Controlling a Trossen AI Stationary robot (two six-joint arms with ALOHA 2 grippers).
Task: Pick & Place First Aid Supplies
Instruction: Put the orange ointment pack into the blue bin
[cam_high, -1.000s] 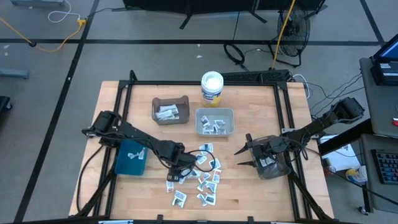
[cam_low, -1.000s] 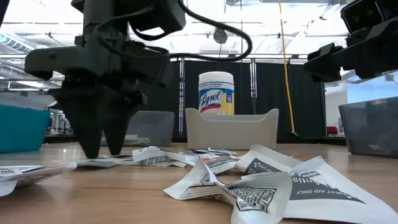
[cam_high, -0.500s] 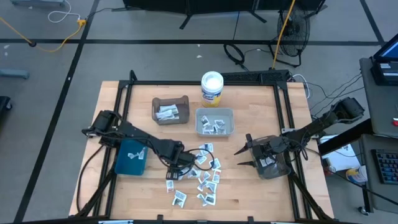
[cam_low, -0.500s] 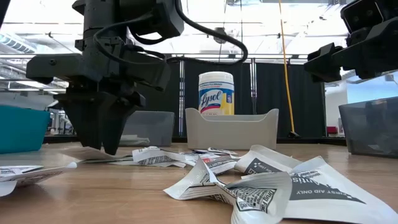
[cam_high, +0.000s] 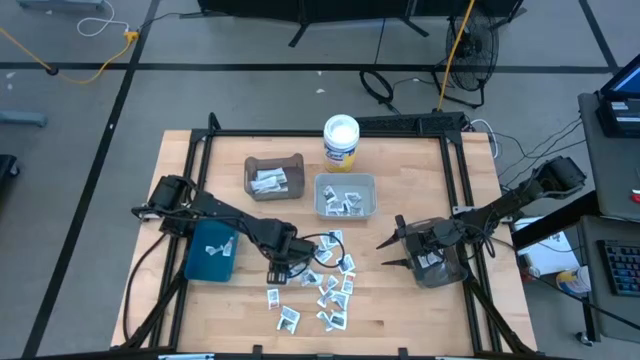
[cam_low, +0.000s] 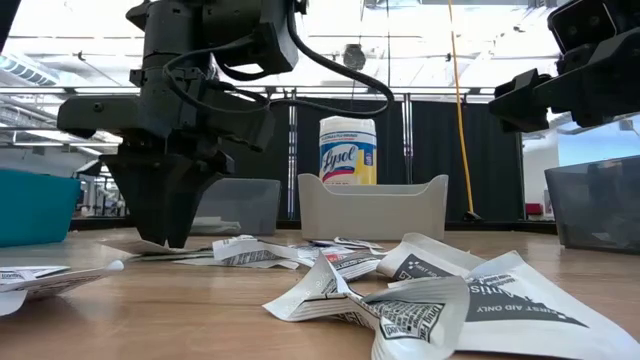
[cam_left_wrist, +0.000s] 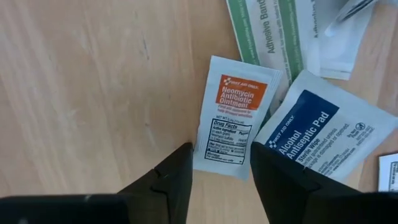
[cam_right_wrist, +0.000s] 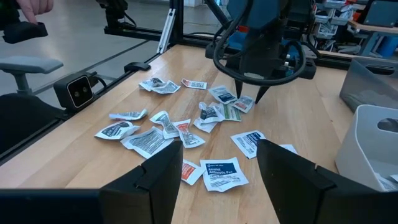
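Left wrist view shows the left gripper (cam_left_wrist: 221, 168) narrowed over the past second, its fingers now straddling the orange ointment packet (cam_left_wrist: 233, 118) without yet pinching it. That suggests a grasp is underway. The packet lies flat on the table (cam_high: 400, 310), touching a blue wipe packet (cam_left_wrist: 314, 134) at the edge of the scattered supplies; bare wood lies on the other side. The right gripper (cam_high: 388, 251) waits spread nearby.
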